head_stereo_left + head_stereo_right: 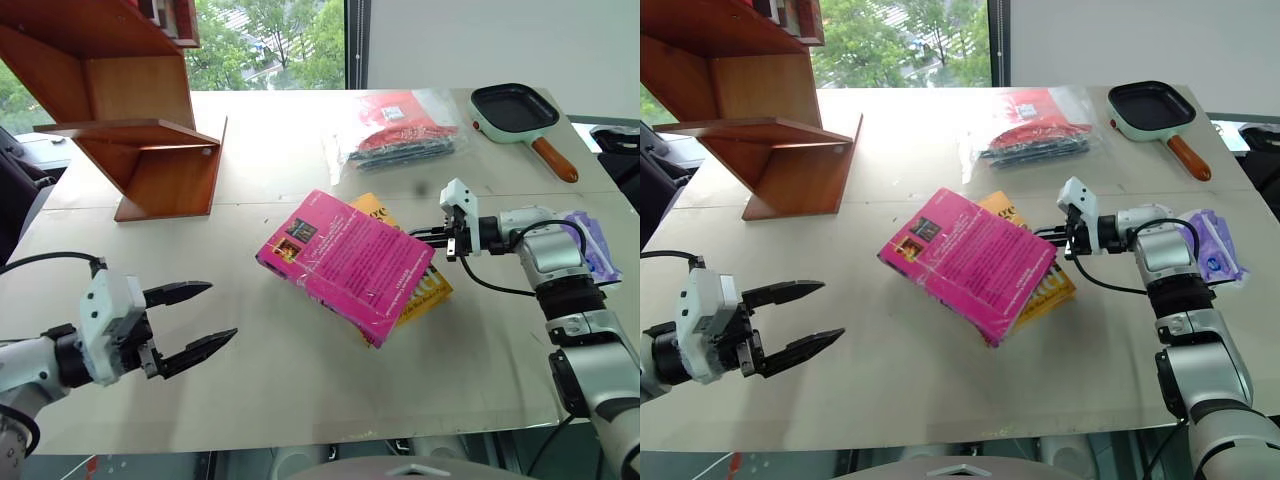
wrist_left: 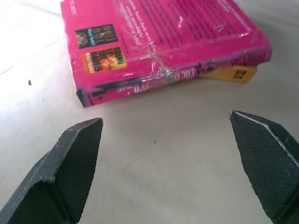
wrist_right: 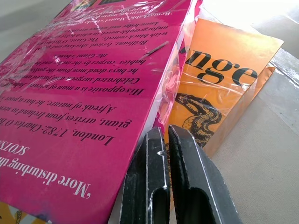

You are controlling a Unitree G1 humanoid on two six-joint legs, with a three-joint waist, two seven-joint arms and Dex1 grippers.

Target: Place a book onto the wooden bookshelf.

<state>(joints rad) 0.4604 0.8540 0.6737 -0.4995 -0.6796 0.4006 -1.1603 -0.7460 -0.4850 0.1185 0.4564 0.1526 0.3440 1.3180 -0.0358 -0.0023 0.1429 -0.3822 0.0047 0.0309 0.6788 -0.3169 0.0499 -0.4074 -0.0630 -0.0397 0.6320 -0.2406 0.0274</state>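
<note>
The pink book [image 1: 345,263] lies back cover up on the surface [image 1: 300,370], overlapping a yellow book [image 1: 425,290], well short of the wooden bookshelf [image 1: 130,130] at the far left. My right tool [image 1: 432,237] is fully closed, its tips pressed at the pink book's edge where it overlaps the yellow one; I judge it is levering or nudging, and I cannot tell that it grips anything. My left tool [image 1: 200,318] waits wide open and empty, facing the book's spine to receive it.
</note>
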